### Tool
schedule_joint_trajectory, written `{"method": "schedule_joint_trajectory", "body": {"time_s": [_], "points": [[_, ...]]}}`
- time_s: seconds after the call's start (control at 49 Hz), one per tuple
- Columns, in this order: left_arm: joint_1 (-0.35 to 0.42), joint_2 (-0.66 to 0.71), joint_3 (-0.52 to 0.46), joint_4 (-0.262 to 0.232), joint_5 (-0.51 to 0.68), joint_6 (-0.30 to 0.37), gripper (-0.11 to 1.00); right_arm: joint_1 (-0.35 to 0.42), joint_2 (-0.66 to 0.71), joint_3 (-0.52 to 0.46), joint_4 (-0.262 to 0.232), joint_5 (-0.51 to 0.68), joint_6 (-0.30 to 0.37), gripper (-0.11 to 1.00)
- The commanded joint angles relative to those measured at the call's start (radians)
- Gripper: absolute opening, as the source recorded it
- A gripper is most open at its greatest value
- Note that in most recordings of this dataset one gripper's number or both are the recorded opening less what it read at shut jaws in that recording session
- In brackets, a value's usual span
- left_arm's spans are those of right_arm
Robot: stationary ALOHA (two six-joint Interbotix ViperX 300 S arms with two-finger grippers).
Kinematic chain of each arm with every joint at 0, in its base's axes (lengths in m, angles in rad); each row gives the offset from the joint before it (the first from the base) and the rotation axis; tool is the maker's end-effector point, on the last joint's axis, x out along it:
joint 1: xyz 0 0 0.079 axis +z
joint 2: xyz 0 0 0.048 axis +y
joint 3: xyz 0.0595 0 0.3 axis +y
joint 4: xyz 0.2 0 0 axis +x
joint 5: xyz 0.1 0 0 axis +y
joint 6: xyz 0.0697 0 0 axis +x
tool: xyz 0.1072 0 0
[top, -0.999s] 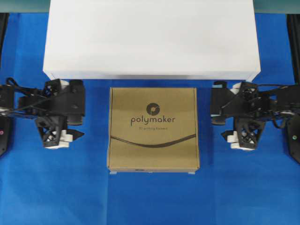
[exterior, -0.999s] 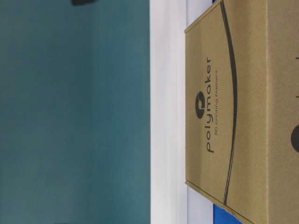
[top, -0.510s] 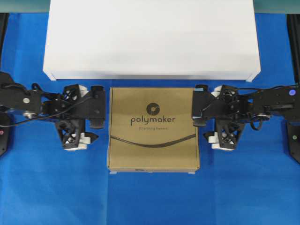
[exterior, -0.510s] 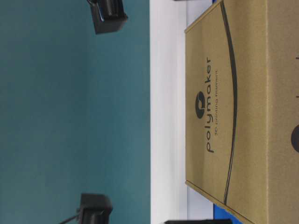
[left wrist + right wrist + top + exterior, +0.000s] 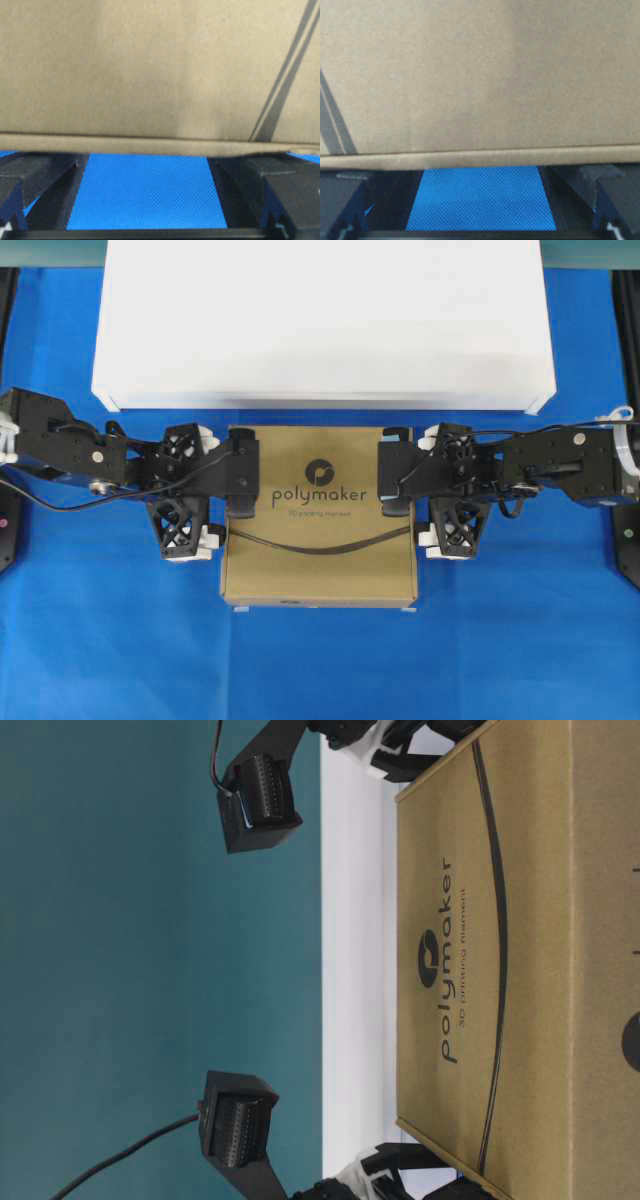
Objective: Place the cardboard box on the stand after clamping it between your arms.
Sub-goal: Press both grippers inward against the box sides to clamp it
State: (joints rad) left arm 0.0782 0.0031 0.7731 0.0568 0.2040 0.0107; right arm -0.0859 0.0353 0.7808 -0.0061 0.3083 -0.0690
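My left claw (image 5: 205, 515) and right claw (image 5: 432, 508), both spread apart, press the cardboard box's (image 5: 318, 550) opposite sides to clamp it; it sits on the blue desk (image 5: 520, 650), just before the stand (image 5: 320, 320).

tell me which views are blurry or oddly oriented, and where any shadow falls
Overhead: soft but readable, with a faint shadow under the stand's front edge. Table-level: turned sideways, logo on the box crisp. Left wrist: box close and blurred. Right wrist: likewise soft, cloth weave sharper.
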Motion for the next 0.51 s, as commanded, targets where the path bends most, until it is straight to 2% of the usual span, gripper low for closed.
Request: {"method": "schedule_joint_trajectory", "body": {"time_s": [0.0,0.489], "points": [[0.0,0.005,-0.04,-0.002,-0.012,-0.003,0.85,-0.008,-0.008,-0.026,-0.002,-0.009,-0.003,0.98],[0.0,0.014,-0.103,-0.002,0.003,-0.003,0.84,-0.015,-0.032,-0.031,-0.002,-0.02,-0.003,0.98]]}}
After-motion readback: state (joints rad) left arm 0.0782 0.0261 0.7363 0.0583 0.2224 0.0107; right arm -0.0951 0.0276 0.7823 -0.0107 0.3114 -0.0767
